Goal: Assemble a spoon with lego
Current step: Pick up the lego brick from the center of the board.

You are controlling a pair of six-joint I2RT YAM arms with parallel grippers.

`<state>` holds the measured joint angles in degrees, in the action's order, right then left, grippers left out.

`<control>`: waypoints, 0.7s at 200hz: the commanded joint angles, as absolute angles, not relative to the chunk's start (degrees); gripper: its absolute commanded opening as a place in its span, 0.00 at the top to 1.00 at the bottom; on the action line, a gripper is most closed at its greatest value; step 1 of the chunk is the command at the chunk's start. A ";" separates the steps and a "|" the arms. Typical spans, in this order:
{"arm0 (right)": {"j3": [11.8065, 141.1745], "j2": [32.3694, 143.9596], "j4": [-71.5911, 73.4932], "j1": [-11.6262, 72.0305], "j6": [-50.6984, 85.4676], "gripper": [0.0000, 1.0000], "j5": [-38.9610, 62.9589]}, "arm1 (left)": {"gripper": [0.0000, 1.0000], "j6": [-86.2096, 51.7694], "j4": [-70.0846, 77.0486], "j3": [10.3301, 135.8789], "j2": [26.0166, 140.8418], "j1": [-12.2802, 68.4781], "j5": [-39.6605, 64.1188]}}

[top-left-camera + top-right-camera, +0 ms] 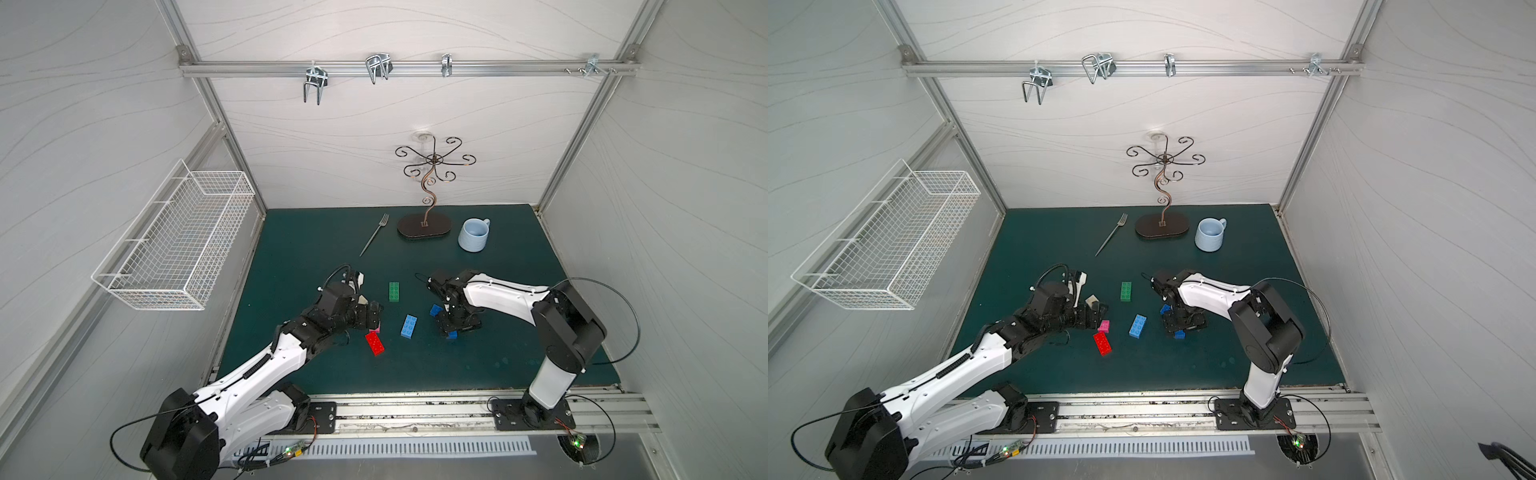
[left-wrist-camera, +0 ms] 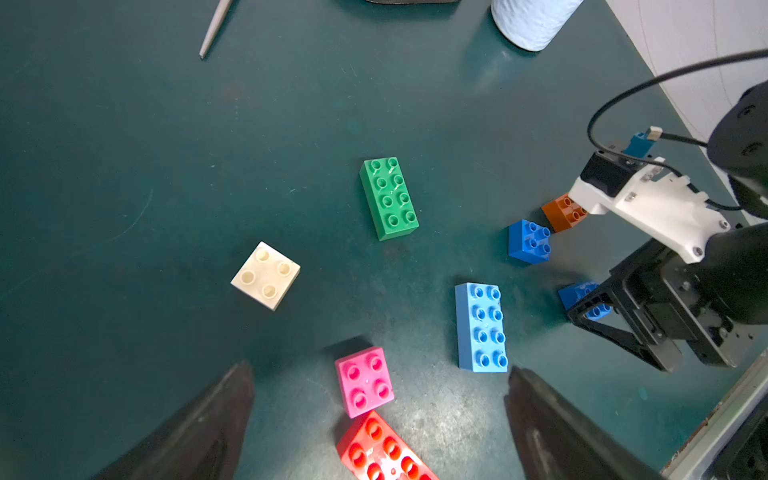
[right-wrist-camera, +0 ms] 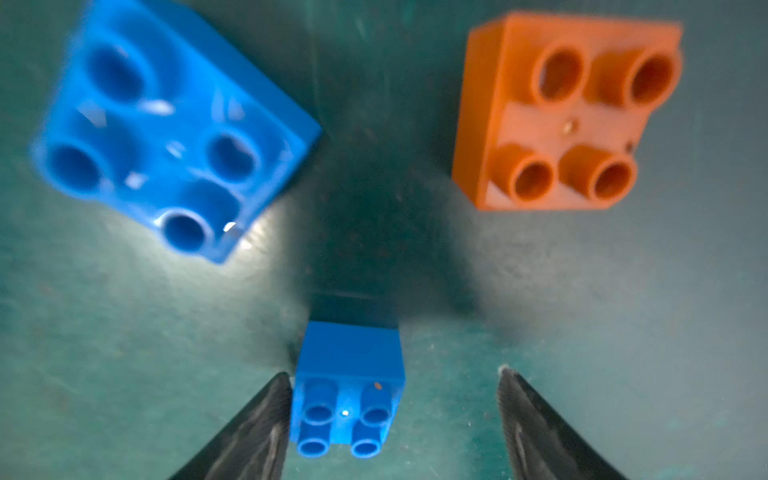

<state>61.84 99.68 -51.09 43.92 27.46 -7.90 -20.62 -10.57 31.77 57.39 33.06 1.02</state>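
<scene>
The lego lies as single bricks on the green mat (image 1: 498,365); no spoon is in view. My left gripper (image 2: 380,370) hangs open over the pink brick (image 2: 364,381), which touches the long red brick (image 2: 382,451). Further out lie the cream brick (image 2: 265,275), the long green brick (image 1: 394,291) and the long light blue brick (image 1: 409,325). My right gripper (image 3: 394,373) is open around a short blue brick (image 3: 347,390): one finger touches its side, the other stands well apart. Beyond it sit another short blue brick (image 3: 174,129) and the orange brick (image 3: 561,112).
At the back of the mat lie a silver fork (image 1: 374,235), a dark stand with curled hooks (image 1: 424,226) and a pale blue mug (image 1: 473,235). A white wire basket (image 1: 178,245) hangs on the left wall. The metal rail (image 1: 415,409) runs along the front edge.
</scene>
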 commanded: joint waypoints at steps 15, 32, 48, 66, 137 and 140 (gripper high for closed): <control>62.07 97.03 -50.73 44.23 28.04 0.29 -4.74 | 0.00 -21.29 -9.67 32.33 57.30 33.22 0.00; 61.97 97.01 -49.79 44.29 27.95 0.37 -3.83 | 0.00 -21.18 -9.69 32.41 57.44 33.27 -0.06; 61.71 97.16 -48.92 44.21 28.00 0.44 -3.11 | 0.00 -21.16 -9.58 32.41 57.57 33.27 0.13; 61.48 97.06 -48.56 43.93 28.45 0.48 -2.72 | 0.00 -20.94 -9.61 32.32 57.65 33.22 0.18; 60.60 97.58 -47.11 42.34 28.40 0.64 -1.18 | 0.00 -19.52 -10.46 32.74 59.08 34.28 -1.06; 60.56 97.50 -47.11 42.36 28.39 0.65 -1.22 | 0.00 -19.54 -10.41 32.71 59.13 34.30 -0.98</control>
<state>61.17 98.35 -47.00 42.72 27.70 -1.89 -20.05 -10.83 31.77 58.76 33.78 -0.01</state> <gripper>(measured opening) 0.386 0.996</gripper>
